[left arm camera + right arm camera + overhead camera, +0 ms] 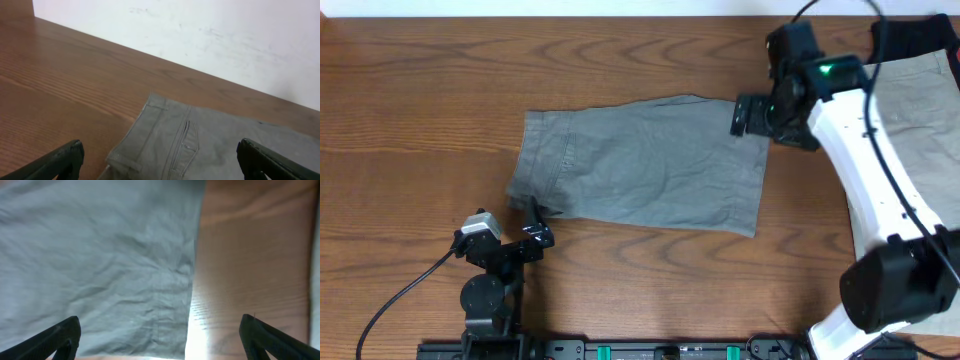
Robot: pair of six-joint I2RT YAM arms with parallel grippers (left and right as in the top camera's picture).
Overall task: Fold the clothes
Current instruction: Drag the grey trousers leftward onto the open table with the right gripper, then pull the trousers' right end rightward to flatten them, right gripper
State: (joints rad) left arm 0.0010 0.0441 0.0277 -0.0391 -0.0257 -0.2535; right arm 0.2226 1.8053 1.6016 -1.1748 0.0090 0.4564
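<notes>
Nearest, the left fingers [65, 160] stand spread at the waistband corner of the grey shorts [640, 165], flat on the counter [420, 100]. Farther right, the right fingers [60, 337] gape over the hem, seemingly not touching. Pinching only one layer could drag the cloth, bunching it.

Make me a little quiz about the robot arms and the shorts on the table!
1. True or false: the medium grey woven shorts lie flat on the brown wooden table.
2. The open left gripper sits by the grey shorts': A) waistband corner, B) leg hem, C) middle.
3. What colour is the other pair of cotton shorts at the table's right side?
Key: 1 true; 2 A; 3 light beige.
</notes>
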